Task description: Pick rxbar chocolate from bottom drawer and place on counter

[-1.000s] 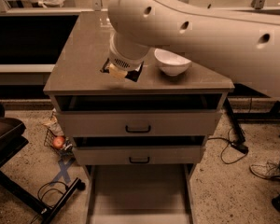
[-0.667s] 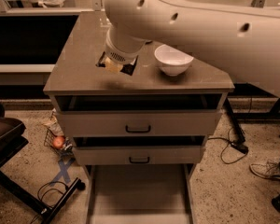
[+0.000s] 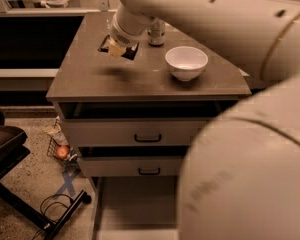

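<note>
We find the hand (image 3: 117, 48) clamped on the chocolate bar (image 3: 131, 54), held flat above the tabletop (image 3: 140, 84), left of the bowl (image 3: 186, 62); the surface lies directly beneath.

floor: speckled stone (image 3: 25, 184), blue tape cross (image 3: 67, 183) | left: black chair (image 3: 5, 140) (partly cut off) | back: dark recess (image 3: 30, 39) | light: dim, warm | claw (image 3: 120, 48): over tabletop (image 3: 140, 81), far-left

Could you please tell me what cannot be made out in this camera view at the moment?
The gripper, over the back left of the counter: its fingertips are hard to make out.
The rxbar chocolate: held in the gripper, partly hidden by the fingers.
The bottom drawer: right part behind the arm, front cut by the lower edge.
</note>
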`<state>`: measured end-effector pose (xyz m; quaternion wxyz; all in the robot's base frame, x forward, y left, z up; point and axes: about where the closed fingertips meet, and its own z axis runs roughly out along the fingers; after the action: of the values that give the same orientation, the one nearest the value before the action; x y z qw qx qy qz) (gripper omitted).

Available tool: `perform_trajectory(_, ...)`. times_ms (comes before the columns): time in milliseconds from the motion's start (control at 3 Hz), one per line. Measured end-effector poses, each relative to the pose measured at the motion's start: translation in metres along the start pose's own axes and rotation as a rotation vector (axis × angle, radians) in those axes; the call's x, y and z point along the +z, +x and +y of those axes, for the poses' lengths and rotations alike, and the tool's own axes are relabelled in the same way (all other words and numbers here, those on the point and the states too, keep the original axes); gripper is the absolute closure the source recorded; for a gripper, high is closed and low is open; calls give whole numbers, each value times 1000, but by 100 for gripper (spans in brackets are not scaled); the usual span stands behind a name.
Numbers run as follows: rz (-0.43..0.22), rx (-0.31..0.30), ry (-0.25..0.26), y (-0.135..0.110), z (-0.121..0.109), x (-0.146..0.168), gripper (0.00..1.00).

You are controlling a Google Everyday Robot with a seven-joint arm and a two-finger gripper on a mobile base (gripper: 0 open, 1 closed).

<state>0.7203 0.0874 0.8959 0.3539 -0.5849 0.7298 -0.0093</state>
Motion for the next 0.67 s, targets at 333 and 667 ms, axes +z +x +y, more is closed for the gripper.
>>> perform_trajectory(333,-49,-12,11,-29,-18,9,100)
perform_trajectory(667,-51,-11,4,-30,-23,16,100)
